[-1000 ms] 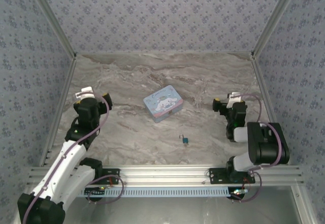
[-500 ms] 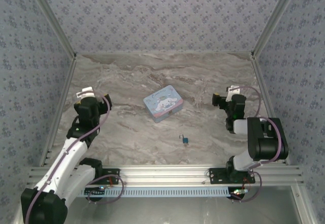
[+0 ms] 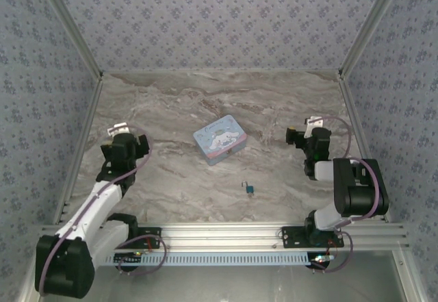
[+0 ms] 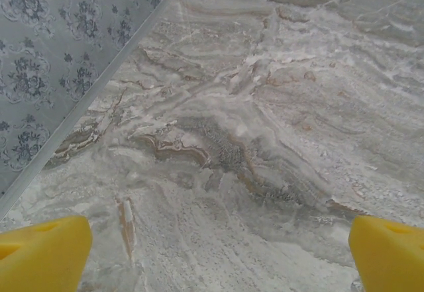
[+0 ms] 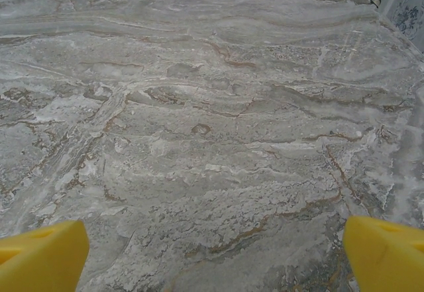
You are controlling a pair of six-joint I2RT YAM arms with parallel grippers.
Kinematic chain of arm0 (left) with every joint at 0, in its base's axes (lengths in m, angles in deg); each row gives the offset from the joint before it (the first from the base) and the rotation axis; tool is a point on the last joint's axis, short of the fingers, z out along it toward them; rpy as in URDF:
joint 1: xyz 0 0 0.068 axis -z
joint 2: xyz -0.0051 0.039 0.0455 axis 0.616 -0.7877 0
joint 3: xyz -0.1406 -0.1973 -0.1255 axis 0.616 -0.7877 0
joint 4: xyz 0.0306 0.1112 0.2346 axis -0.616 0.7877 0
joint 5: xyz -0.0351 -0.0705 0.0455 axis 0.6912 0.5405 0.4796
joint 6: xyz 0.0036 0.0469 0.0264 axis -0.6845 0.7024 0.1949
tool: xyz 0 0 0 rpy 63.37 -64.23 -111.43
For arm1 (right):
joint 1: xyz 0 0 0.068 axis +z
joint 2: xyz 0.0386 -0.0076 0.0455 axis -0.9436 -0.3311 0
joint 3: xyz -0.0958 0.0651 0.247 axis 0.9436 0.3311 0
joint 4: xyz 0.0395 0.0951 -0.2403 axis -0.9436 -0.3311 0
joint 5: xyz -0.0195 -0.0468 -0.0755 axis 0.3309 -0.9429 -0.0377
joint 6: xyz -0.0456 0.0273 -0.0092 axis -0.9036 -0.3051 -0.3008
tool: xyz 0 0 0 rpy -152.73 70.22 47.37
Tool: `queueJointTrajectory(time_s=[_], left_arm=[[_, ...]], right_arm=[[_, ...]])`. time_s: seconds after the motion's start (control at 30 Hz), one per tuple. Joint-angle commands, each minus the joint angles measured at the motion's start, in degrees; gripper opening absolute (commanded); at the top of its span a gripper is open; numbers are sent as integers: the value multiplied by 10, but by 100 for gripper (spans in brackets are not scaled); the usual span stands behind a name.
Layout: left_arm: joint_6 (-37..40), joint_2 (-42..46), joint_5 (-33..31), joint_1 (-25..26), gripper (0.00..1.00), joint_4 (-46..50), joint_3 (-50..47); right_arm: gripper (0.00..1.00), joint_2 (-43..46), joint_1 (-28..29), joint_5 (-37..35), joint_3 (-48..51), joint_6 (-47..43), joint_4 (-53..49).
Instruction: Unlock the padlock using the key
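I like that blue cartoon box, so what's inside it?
The box has its lid shut, so whatever is inside is covered and can't be seen. Only the cartoon picture on the lid shows. The box sits flat on the table.

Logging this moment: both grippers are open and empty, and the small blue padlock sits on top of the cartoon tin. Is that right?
Not quite. In the top external view the padlock lies on the table, apart from the tin, nearer the arm bases. The left gripper and right gripper are open and empty.
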Motion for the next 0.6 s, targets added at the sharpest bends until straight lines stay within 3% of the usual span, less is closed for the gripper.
queueJointTrajectory(time_s=[0.0,0.23,0.57], left_arm=[[26,-29,-11,-4,99,-80,-15],[82,-106,-9,-11,99,-251,-55],[135,-213,122,-47,99,-461,-81]], right_arm=[[100,-4,3,-9,-4,-10,-1],[100,-5,4,-9,-4,-10,-1],[100,-4,4,-8,-5,-10,-1]])
